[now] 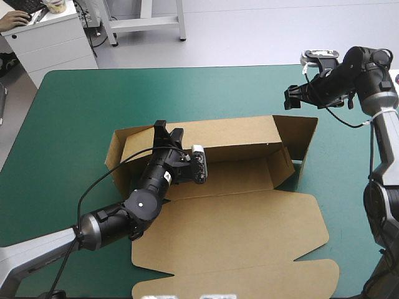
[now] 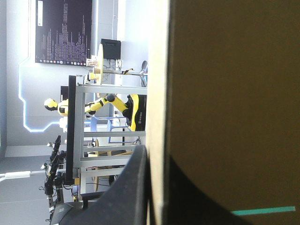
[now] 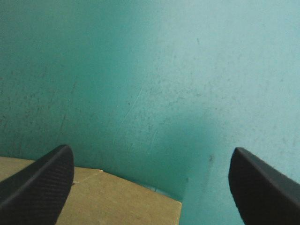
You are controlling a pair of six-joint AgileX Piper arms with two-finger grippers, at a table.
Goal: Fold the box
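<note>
Left gripper point(image 1: 167, 132): black fingers point(image 2: 136, 187) all but closed, pinching the box point(image 1: 243, 177) at the top edge of its far wall point(image 1: 234, 131), board sheet between them. Right gripper point(image 1: 294, 97): spread wide, holding nothing, raised over bare teal-green cover point(image 1: 68, 118) just beyond the box's far right corner. Box sits mid-table: far and left walls up, lid point(image 1: 237, 240) flat toward the near edge.

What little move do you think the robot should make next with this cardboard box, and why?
Probably lower the right gripper onto the right end wall of the box. It hangs open over the teal-green cover near that corner, empty, while the left gripper is shut on the far wall.
</note>
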